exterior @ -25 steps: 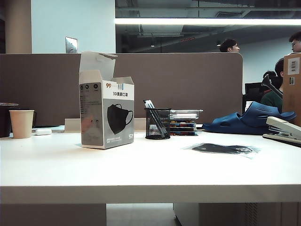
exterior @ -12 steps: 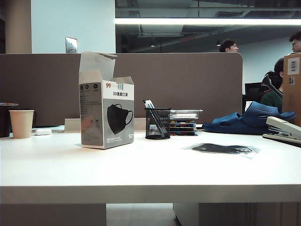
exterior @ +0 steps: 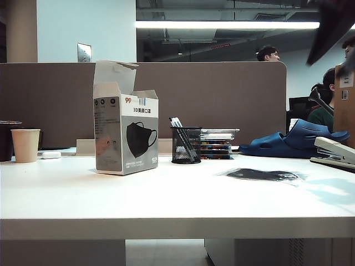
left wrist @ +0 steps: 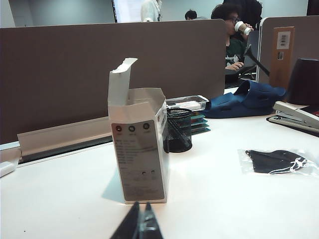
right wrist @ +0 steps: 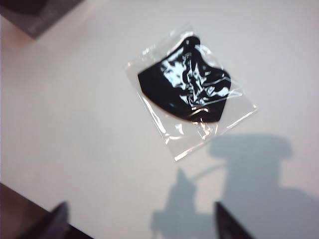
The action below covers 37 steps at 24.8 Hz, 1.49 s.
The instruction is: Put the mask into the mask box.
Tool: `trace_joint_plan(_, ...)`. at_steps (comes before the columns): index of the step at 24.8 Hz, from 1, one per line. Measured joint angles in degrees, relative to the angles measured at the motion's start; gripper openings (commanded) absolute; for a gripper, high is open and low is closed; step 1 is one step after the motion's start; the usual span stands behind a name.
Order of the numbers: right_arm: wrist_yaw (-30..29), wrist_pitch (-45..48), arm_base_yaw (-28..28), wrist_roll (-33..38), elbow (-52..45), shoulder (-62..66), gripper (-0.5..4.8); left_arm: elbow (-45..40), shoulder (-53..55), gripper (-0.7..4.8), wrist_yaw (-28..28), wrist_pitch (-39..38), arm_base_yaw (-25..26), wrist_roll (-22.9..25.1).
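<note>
glossy crinkled plastic wraps the mask [right wrist: 187, 87]; matt cardboard mask box [exterior: 125, 133]; smooth white table [exterior: 166, 194]

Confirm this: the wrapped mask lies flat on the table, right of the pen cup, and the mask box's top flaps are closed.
Not quite: the mask box has its top flaps open, as the left wrist view shows. The wrapped mask does lie flat on the table, right of the pen cup.

The mask [exterior: 265, 175] lies on the table [exterior: 166, 199], right of the mask box [exterior: 125, 133].

The white worktop [exterior: 166, 199] carries a grey-and-white cardboard mask box [exterior: 125, 133] toward its left edge, a black mesh pen cup [exterior: 186, 145] mid-back, and a clear-wrapped black mask [exterior: 265, 175] toward its right edge.
</note>
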Motion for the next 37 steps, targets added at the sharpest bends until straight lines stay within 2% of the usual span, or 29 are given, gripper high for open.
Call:
trace_joint_plan(3,1.2,3.8,2.5,-3.7,0.3,7.5,4.79,0.0,0.0,-0.06,0.0,0.0,0.0,0.0)
trace_joint_plan(6,3.9,10.1,4.6,-4.2,0.3,11.9,4.79,0.0,0.0,-0.06,0.0,0.0,0.0,0.0)
trace_joint_plan(10,4.5,19.4,6.4,-4.3,0.5,18.9,4.79,0.0,0.0,-0.06,0.0,0.0,0.0,0.0)
trace_joint_plan(18,4.5,20.6,6.9,-4.4,8.7,33.7,4.79,0.0,0.0,-0.06,0.0,0.0,0.0,0.0)
trace_joint_plan(21,7.5,20.7,8.1,-5.3,9.4,37.2,4.79,0.0,0.0,-0.06,0.0,0.0,0.0,0.0)
trace_joint_plan(25,8.5,21.6,8.7,-6.1,10.1,38.8,4.79,0.0,0.0,-0.06,0.0,0.0,0.0,0.0)
trace_joint_plan(27,8.4,22.0,8.8,-6.3,10.5,39.4,4.07,0.0,0.0,-0.06,0.0,0.0,0.0,0.0)
trace_joint_plan(28,8.5,22.0,8.8,-6.3,10.6,39.7,3.47,0.0,0.0,-0.06,0.0,0.0,0.0,0.0)
trace_joint_plan(29,10.1,22.4,9.0,-6.4,10.7,40.0,3.22,0.0,0.0,-0.06,0.0,0.0,0.0,0.0)
trace_joint_plan(30,11.1,22.5,9.1,-6.5,10.8,40.2,2.60,0.0,0.0,-0.06,0.0,0.0,0.0,0.0)
trace_joint_plan(31,11.9,22.4,9.2,-6.5,10.9,40.2,1.72,0.0,0.0,-0.06,0.0,0.0,0.0,0.0)
trace_joint_plan(35,13.0,22.5,9.6,-7.3,11.0,40.4,-0.07,0.0,0.0,-0.06,0.0,0.0,0.0,0.0)
trace_joint_plan(37,13.0,22.4,10.0,-7.3,11.0,40.3,-0.08,0.0,0.0,-0.06,0.0,0.0,0.0,0.0)
